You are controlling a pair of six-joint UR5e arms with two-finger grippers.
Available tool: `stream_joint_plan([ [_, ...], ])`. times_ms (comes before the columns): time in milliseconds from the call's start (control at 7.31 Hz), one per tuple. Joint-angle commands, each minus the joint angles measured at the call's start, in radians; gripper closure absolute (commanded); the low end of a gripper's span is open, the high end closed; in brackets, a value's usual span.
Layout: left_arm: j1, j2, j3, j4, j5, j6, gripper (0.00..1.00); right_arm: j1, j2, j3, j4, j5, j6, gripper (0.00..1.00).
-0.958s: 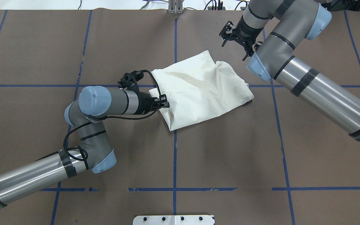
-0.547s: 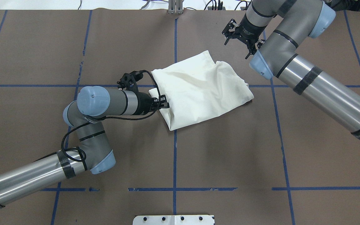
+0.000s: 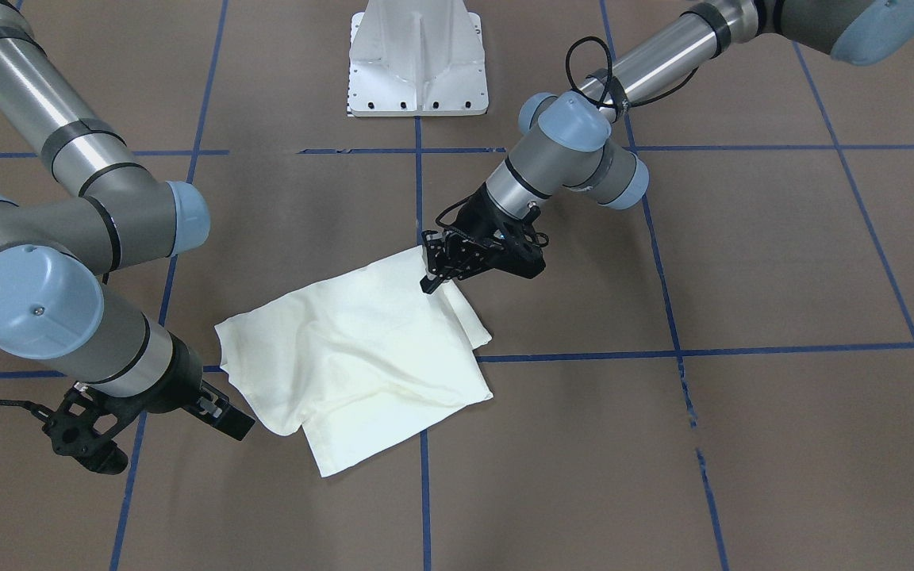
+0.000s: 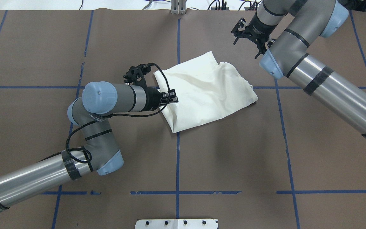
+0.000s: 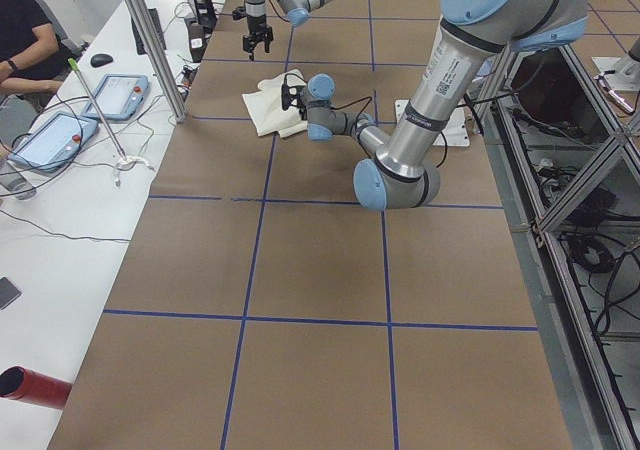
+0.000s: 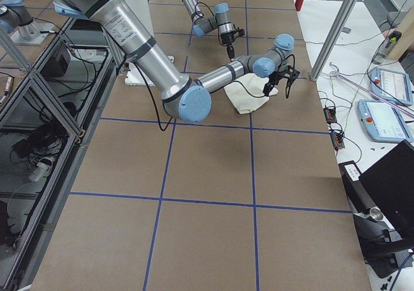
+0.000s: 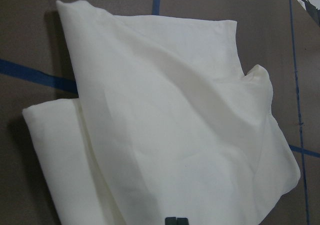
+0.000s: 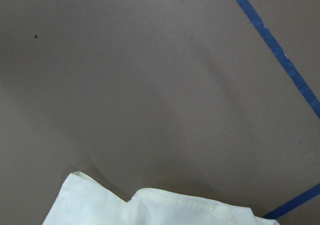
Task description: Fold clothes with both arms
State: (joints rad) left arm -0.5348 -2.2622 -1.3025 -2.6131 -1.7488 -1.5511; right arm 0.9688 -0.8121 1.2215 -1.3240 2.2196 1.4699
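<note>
Moved: right gripper [image 4: 246, 48] has drawn back toward the far edge of the table [image 4: 233, 152]; left gripper [image 4: 171, 97] has edged over the T-shirt [image 4: 208, 92].
Front: we log left gripper fingertips together on the cloth's edge, right gripper fingers spread, off the cloth.
Overhead: T-shirt folded, plain side up, nearer the far edge.
Left wrist: pads [image 7: 176, 221] together.

I get bright, even overhead light. Shadows under the T-shirt [image 4: 208, 92] are soft and short. Glare streaks the left arm [image 4: 37, 179] tube. Both wrist views look dimmer, slightly soft.
</note>
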Motion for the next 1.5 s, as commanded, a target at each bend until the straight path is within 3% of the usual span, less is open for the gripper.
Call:
stream_joint_plan([
  [0,0.004,-0.083,0.132,-0.001,0.020,0.011,1.00,0.001,-0.006,0.001,0.000,0.000,-0.013,0.00],
  [547,0.003,0.055,0.034,0.020,0.008,0.077,1.00,0.010,-0.006,0.012,-0.003,0.012,-0.011,0.00],
  [958,-0.002,0.113,-0.124,0.160,-0.032,0.080,1.00,0.011,-0.021,0.047,-0.008,0.014,-0.011,0.00],
  [1368,-0.016,0.182,-0.376,0.387,-0.034,0.177,1.00,0.044,-0.138,0.172,-0.009,0.051,-0.049,0.00],
])
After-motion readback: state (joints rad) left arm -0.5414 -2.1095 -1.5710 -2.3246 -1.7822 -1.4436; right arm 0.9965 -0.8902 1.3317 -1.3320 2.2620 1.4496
